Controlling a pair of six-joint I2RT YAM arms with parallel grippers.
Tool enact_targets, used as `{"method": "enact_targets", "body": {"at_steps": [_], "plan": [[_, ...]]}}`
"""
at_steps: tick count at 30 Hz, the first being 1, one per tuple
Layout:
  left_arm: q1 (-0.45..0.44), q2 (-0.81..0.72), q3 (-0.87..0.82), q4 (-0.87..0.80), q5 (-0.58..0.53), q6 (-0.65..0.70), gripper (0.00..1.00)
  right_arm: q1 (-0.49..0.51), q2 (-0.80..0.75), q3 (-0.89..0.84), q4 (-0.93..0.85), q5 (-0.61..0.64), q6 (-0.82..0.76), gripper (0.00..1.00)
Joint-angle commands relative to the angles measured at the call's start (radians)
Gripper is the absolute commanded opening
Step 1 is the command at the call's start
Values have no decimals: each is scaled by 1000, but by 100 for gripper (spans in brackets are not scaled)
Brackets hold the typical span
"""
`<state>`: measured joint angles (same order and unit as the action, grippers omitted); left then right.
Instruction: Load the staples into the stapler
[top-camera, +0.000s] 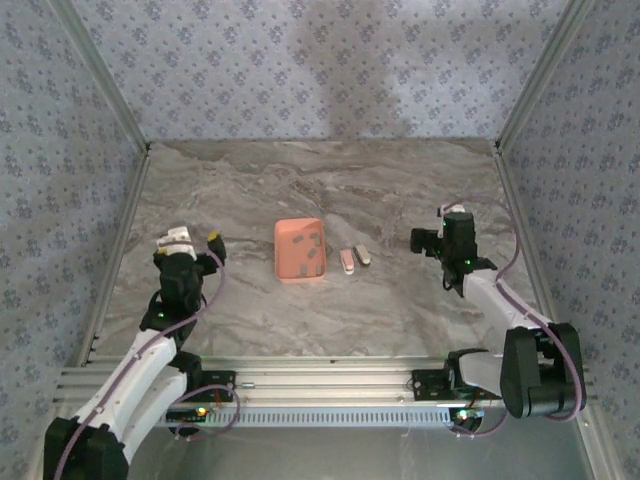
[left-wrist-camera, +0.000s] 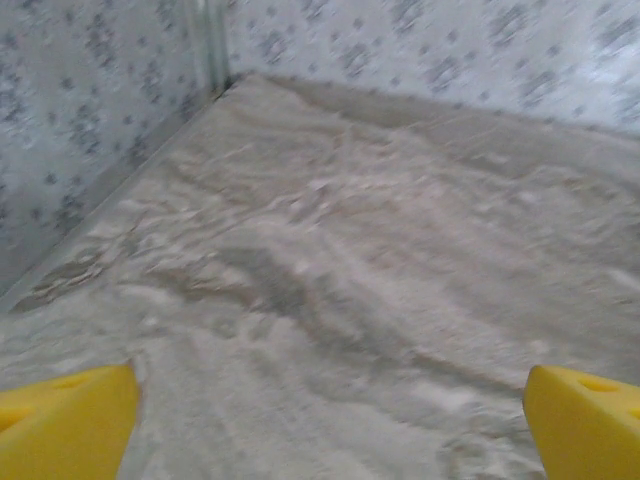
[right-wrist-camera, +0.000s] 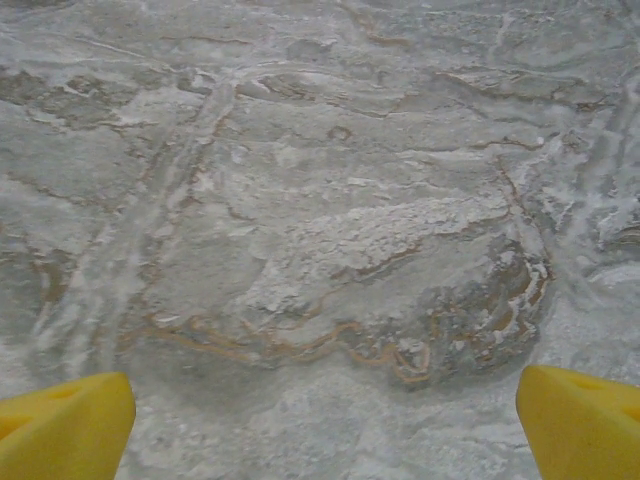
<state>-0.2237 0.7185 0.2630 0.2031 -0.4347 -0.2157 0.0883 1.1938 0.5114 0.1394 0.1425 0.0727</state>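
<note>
Two staplers lie on the marble table just right of centre, a pink one and a paler one side by side. Left of them, the staples (top-camera: 309, 247) show as small dark strips inside a salmon-orange square tray (top-camera: 286, 240). My left gripper (top-camera: 192, 241) hovers well to the left of the tray; in the left wrist view its yellow fingertips (left-wrist-camera: 65, 425) stand wide apart over bare marble, so the left gripper (left-wrist-camera: 330, 425) is open. My right gripper (top-camera: 438, 232) is to the right of the staplers. The right gripper (right-wrist-camera: 325, 425) is open too, with nothing between its fingertips (right-wrist-camera: 580, 420).
Patterned walls with metal corner posts (top-camera: 520, 85) close in the table on three sides. An aluminium rail (top-camera: 330, 375) with both arm bases runs along the near edge. Bare marble (top-camera: 330, 180) stretches behind the tray and the staplers.
</note>
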Motion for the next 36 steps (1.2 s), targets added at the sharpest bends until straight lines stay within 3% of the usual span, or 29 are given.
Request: {"method": "enact_targets", "body": {"at_steps": [1, 4, 6, 11, 13, 14, 15, 16, 18, 20, 21, 36], "plan": [[38, 32, -44, 203, -20, 128, 99, -35, 28, -75, 269, 1, -59, 100], [119, 137, -80, 351, 43, 140, 99, -69, 102, -129, 435, -42, -43, 100], [172, 243, -68, 407, 98, 118, 99, -82, 148, -106, 448, -58, -43, 100], [191, 579, -56, 775, 184, 161, 98, -97, 258, -112, 601, -53, -99, 100], [198, 720, 0, 790, 200, 163, 99, -123, 364, -172, 825, -126, -84, 100], [204, 838, 26, 895, 205, 168, 99, -128, 349, -172, 801, -140, -81, 100], [203, 873, 55, 871, 207, 186, 98, -137, 316, -144, 687, -155, -85, 100], [208, 793, 119, 608, 212, 152, 98, -143, 343, -133, 711, -179, -84, 100], [227, 835, 97, 750, 216, 142, 98, -139, 337, -126, 696, -165, -88, 100], [230, 802, 122, 637, 215, 123, 98, -140, 345, -132, 721, -165, -88, 100], [228, 819, 109, 700, 209, 133, 98, -139, 340, -129, 709, -163, -89, 100], [218, 813, 132, 645, 221, 154, 98, -140, 341, -128, 708, -166, -86, 100]]}}
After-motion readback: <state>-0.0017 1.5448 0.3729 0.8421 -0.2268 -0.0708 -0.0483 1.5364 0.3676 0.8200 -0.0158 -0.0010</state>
